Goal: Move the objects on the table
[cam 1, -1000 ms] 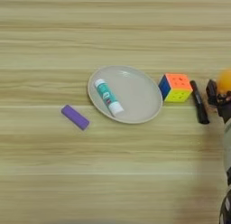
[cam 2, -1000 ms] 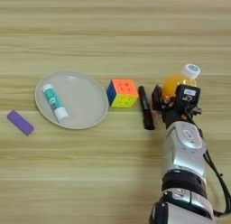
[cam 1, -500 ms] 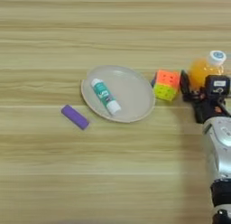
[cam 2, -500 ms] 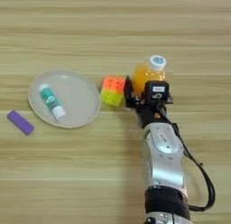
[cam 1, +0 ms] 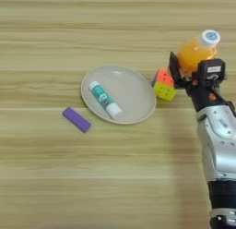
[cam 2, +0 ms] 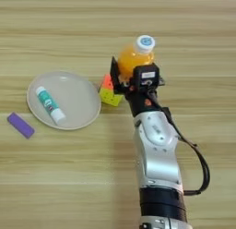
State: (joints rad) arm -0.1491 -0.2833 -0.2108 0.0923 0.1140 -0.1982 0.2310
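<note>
The orange juice bottle point(cam 1: 197, 51) with its white cap leans up and to the right at the far right of the table point(cam 1: 115, 177). My right gripper point(cam 1: 188, 63) is closed around its lower half; one black finger point(cam 2: 114, 74) shows on the bottle's left side and the other is hidden behind it. The multicoloured puzzle cube point(cam 1: 164, 84) lies just left of that finger, close to touching it. The black marker pen is hidden, with my silver forearm point(cam 2: 156, 149) lying over that spot.
A pale round plate point(cam 1: 136, 92) left of the cube holds a white and teal glue stick point(cam 1: 104, 99). A small purple block point(cam 1: 76, 119) lies on the wood left of the plate.
The camera has not moved. My gripper has closed on the bottle and carried it left, up against the cube. The marker has gone out of sight beneath my arm.
</note>
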